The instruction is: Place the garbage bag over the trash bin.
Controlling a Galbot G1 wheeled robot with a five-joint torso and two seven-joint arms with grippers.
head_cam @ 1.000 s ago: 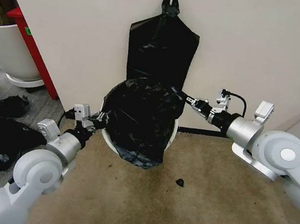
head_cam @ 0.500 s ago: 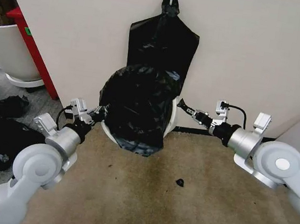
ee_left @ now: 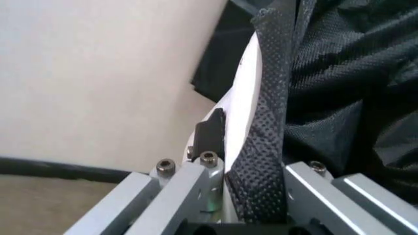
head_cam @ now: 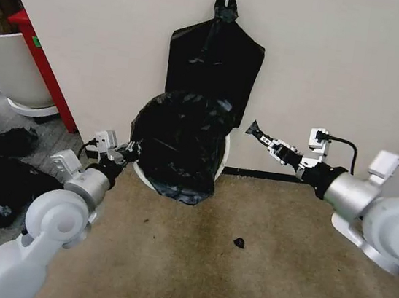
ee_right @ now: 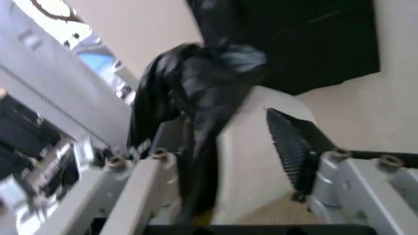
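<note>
Garbage bag over bin, tan carpet, wall

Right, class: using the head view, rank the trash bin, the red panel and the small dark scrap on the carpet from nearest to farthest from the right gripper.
1. Trash bin, just to the left of the right gripper, by the wall.
2. Small dark scrap, on the carpet nearer the robot.
3. Red panel, leaning against the wall far to the left.

I have the left arm reaching forward low, its left gripper clamped on the garbage bag and the trash bin rim. My right arm stretches across from the right, the right gripper spread apart, holding nothing.
</note>
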